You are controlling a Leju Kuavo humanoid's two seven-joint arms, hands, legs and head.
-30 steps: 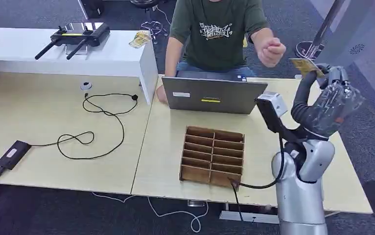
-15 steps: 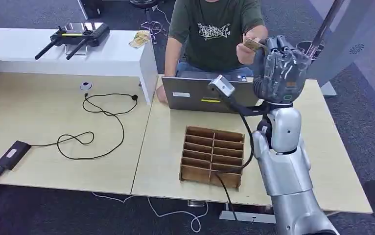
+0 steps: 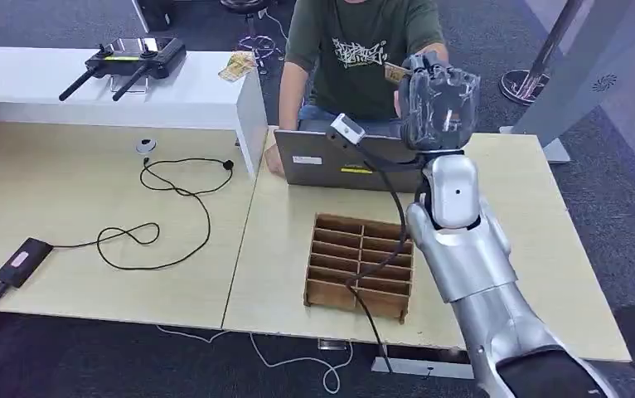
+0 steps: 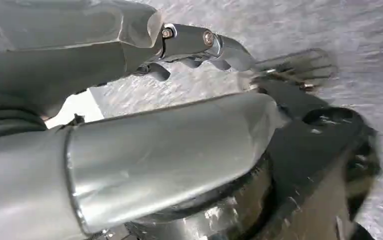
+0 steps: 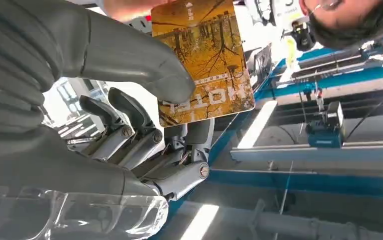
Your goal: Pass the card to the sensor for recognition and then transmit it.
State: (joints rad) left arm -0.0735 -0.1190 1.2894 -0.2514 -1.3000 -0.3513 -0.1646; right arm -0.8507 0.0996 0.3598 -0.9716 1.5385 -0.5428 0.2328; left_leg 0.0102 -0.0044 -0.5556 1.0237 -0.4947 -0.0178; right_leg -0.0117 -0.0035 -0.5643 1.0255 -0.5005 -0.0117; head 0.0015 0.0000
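Fingers of right hand pinch flat glossy rectangular card.

I see my right arm raised high, its hand pinching the card under the thumb; my left hand hangs with curled fingers.

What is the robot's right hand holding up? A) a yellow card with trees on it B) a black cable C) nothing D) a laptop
A: the right hand pinches the card between thumb and fingers; it is yellow-orange, with trees and the word HOTEL printed on it.
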